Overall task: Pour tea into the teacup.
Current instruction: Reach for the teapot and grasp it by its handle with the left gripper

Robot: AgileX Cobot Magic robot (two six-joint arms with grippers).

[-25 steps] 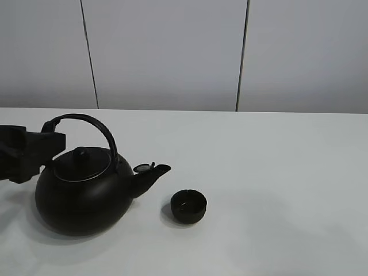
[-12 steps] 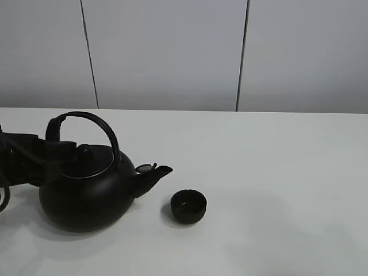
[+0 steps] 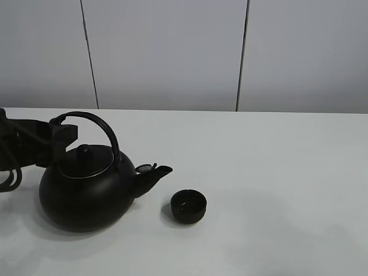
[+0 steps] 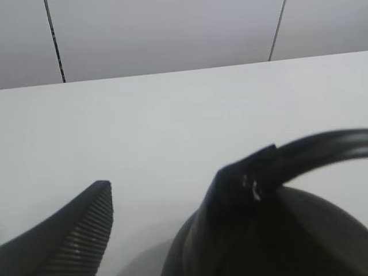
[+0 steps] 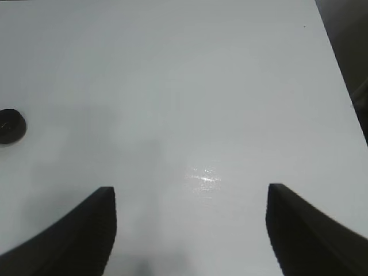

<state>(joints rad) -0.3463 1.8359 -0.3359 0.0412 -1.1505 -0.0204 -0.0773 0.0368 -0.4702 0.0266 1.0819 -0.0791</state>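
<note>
A big round black kettle point(image 3: 80, 198) with an arched handle point(image 3: 102, 123) and a short spout point(image 3: 154, 175) is sitting on the white worktop point(image 3: 276, 172), near its left edge and towards the near edge. The spout is pointing at the small, matte-black, handleless teacup point(image 3: 188, 206), which is standing just beside it, apart from it, towards the middle of the near edge.

The left gripper point(image 4: 175, 187) is hovering at the left foot of the handle with its jaws spread wide. Bare worktop is showing between them, so nothing is being pinched. Whether one finger is touching the handle cannot be told.

The right gripper point(image 5: 190, 198) is hanging with its jaws apart over bare worktop, well away from the teacup.

The kettle is probably going to handle as heavy and rigid, more so if it is full, and its dark finish may be slick. The arched handle looks like the only sensible hold. A grip near the crown should be keeping the weight hanging under the jaws, while a grip low on the side is likely to let the body swing. The teacup looks light and easily knocked, so the tilt is calling for a slow pour.
</note>
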